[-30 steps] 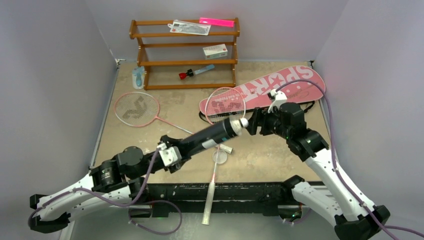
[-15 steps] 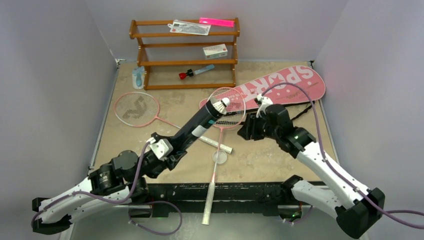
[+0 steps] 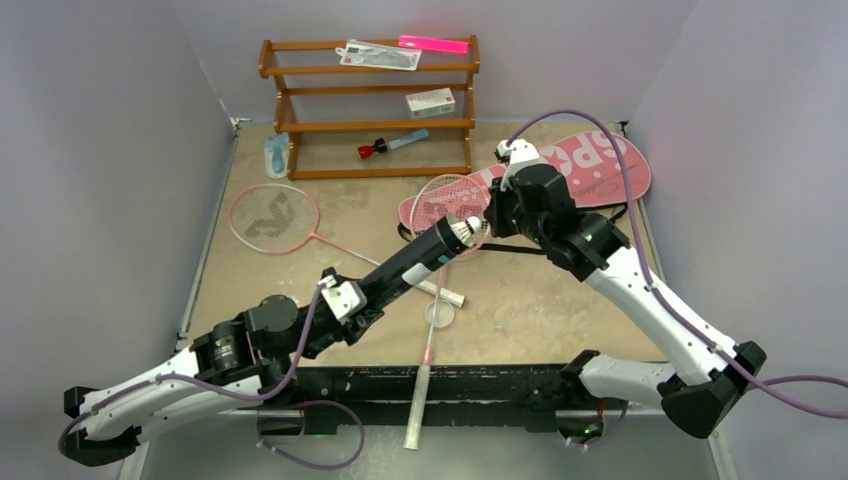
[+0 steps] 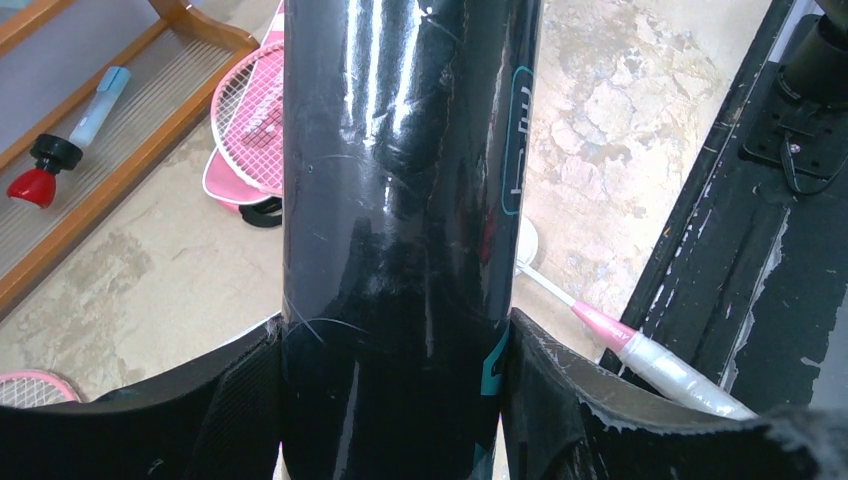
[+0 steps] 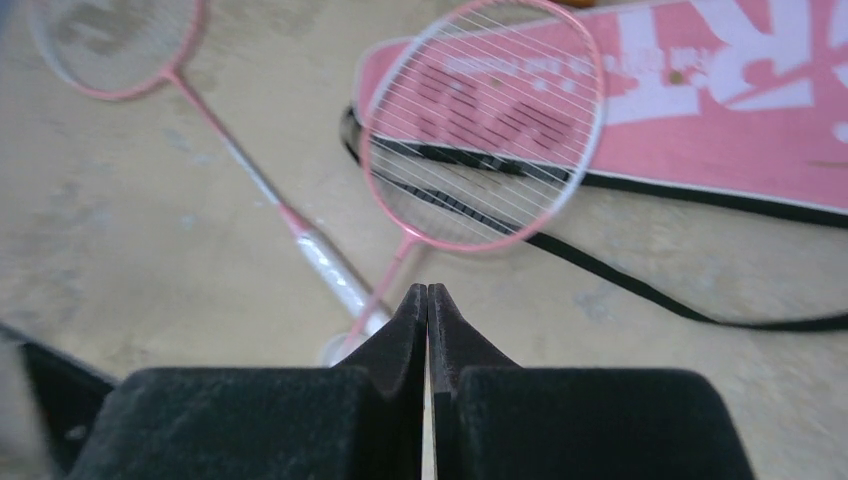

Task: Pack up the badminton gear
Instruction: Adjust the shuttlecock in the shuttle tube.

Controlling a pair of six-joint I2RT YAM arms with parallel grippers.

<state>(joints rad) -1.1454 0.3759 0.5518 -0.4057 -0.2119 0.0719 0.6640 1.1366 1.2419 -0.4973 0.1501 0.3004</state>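
Long black tube (image 3: 418, 263) pinched in left gripper (image 4: 395, 400) may spill its protruding white feather shuttlecock (image 3: 462, 232) if tipped; right gripper (image 5: 428, 292) pressed together.

Two pink-framed rackets (image 3: 272, 216) (image 3: 452, 208), one long black tube (image 3: 415, 265), one feather shuttlecock (image 3: 462, 231), one pink SPORT racket bag (image 3: 590, 170) and one wooden rack (image 3: 370, 126) occupy the tabletop (image 3: 540, 300).

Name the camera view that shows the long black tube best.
Top external: the black tube shows full length, shuttlecock at its mouth, held by the left gripper. Left wrist shows only its glossy middle between the fingers; right wrist doesn't clearly show it.
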